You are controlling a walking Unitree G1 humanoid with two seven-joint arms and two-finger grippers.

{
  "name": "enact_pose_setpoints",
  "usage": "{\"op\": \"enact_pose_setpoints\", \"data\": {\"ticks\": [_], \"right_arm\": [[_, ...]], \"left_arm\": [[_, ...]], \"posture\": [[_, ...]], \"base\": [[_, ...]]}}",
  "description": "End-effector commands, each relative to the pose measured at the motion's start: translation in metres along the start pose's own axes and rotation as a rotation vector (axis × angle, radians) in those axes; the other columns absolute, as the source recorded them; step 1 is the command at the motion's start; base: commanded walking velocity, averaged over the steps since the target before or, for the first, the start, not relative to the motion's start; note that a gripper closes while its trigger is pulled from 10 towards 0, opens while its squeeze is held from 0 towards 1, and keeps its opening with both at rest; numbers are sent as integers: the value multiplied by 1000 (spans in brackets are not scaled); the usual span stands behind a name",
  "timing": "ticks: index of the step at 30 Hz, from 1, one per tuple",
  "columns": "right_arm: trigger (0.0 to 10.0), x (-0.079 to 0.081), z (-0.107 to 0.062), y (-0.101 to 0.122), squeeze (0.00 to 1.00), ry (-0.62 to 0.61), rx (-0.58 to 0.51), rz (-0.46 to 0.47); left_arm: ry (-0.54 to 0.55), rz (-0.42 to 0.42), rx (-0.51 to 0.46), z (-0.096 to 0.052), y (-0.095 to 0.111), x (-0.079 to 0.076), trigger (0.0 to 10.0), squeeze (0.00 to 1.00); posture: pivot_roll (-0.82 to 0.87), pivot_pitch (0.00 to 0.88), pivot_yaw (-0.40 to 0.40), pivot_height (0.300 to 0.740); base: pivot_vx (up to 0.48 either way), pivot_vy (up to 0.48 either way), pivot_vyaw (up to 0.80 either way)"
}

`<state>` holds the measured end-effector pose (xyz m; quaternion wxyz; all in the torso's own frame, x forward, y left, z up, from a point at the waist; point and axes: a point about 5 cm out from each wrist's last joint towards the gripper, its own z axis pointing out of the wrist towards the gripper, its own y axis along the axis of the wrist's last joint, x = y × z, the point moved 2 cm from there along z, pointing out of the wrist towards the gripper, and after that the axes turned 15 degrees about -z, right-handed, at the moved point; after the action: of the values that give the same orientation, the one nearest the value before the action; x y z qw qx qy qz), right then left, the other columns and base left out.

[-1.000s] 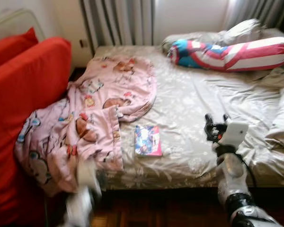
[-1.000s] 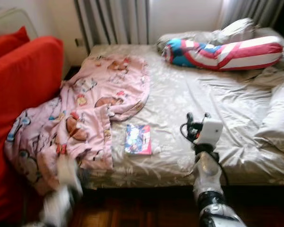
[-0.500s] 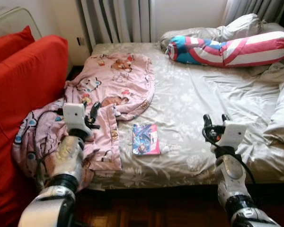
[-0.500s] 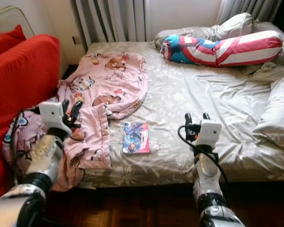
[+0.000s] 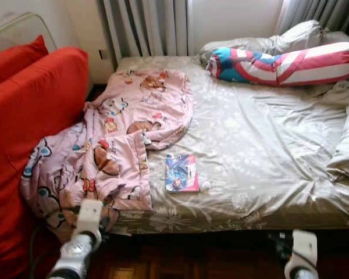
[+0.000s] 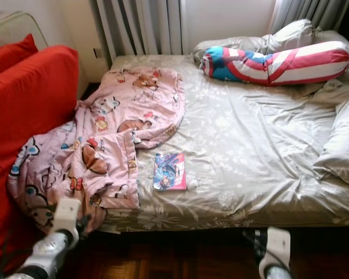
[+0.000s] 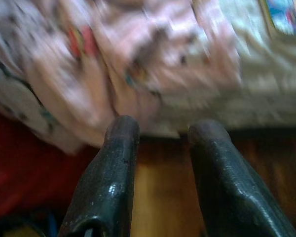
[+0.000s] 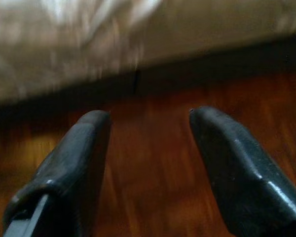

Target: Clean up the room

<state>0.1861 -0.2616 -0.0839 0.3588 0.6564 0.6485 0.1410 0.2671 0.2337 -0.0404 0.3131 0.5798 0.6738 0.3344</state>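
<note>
I hold the left gripper (image 7: pixel 160 143) and right gripper (image 8: pixel 150 126) low before the bed (image 5: pixel 267 151), fingers apart, gripping nothing; pink blanket (image 5: pixel 116 139) and book (image 5: pixel 181 172) lie on it.

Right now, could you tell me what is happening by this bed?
Nothing is being held. Both arms hang low at the foot of the bed: the left gripper by the drooping pink blanket, the right gripper over the wooden floor, jaws open. A book lies on the sheet.
</note>
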Motion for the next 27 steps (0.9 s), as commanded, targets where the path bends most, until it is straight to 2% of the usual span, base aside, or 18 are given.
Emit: {"op": "enact_pose_setpoints", "data": {"ticks": [1,2,4,6,7,9,10,11,13,15,18,21,27], "right_arm": [[10000,12,-5,-20,0,25,78,25],[10000,12,-5,-20,0,25,78,25],[10000,22,-7,-23,0,47,88,32],[10000,25,-7,-22,0,55,86,32],[10000,32,-6,-16,0,69,80,45],[10000,32,-6,-16,0,69,80,45],[10000,34,-5,-14,0,72,79,52],[10000,38,-3,-9,0,94,72,40],[10000,39,-3,-7,0,101,66,36],[10000,38,-2,-6,0,101,67,38],[10000,39,-4,-12,0,113,79,40],[10000,43,-7,-20,0,142,100,36],[10000,46,-9,-24,0,155,111,36]], "left_arm": [[-21,17,72,-3,-18,-6,10000,0],[-21,17,72,-3,-18,-6,10000,0],[-47,69,82,0,-15,-15,10000,0],[-48,72,94,0,-15,-17,10000,0],[-46,28,131,0,-22,-20,10000,0],[-46,28,131,0,-22,-20,10000,0],[-44,18,146,-1,-25,-20,10000,0],[-44,34,193,-6,-40,-17,10000,0],[-39,39,221,-12,-52,-14,10000,0],[-33,30,236,-14,-57,-12,10000,0],[-65,80,261,-16,-63,-18,10000,0],[-35,31,286,-16,-66,-20,10000,0],[-35,0,299,-16,-68,-23,10000,0]], "posture": [[-78,0,23,740],[-78,0,23,740],[-75,0,24,740],[-74,0,30,740],[-77,0,39,740],[-77,0,39,740],[-77,0,39,740],[-68,0,37,740],[-72,0,37,740],[-73,0,37,740],[-70,0,32,740],[-68,0,26,740],[-65,0,15,740]], "base": [[0,0,0],[0,0,0],[0,0,0],[0,0,0],[0,0,0],[0,0,0],[0,0,0],[0,0,0],[0,0,0],[0,0,0],[0,0,0],[0,0,0],[0,0,0]]}}
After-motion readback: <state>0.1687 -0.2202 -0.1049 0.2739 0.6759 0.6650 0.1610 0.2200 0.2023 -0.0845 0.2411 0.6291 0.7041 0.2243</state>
